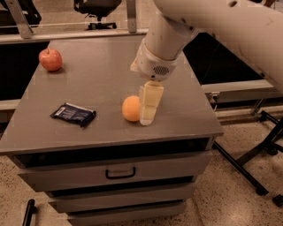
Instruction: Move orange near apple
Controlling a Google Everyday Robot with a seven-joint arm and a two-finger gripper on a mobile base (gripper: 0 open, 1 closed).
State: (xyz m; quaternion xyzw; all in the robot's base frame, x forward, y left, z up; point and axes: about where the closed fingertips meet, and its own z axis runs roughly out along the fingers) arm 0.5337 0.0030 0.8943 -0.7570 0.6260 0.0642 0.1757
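The orange (131,108) is a smooth round fruit on the grey cabinet top (101,66), near the front edge and right of centre. The red apple (50,59) with a small stem sits at the far left back corner of the top, well apart from the orange. My gripper (146,118) hangs from the white arm (168,39) and is still above the tabletop right at the orange's right side, covering its right edge. It is open and does not hold the orange.
A dark blue snack packet (73,114) lies on the front left of the top, between apple and orange. The cabinet has drawers below, one with a handle (120,172). A black stand's legs (247,163) spread over the floor at the right. An office chair (95,9) stands behind.
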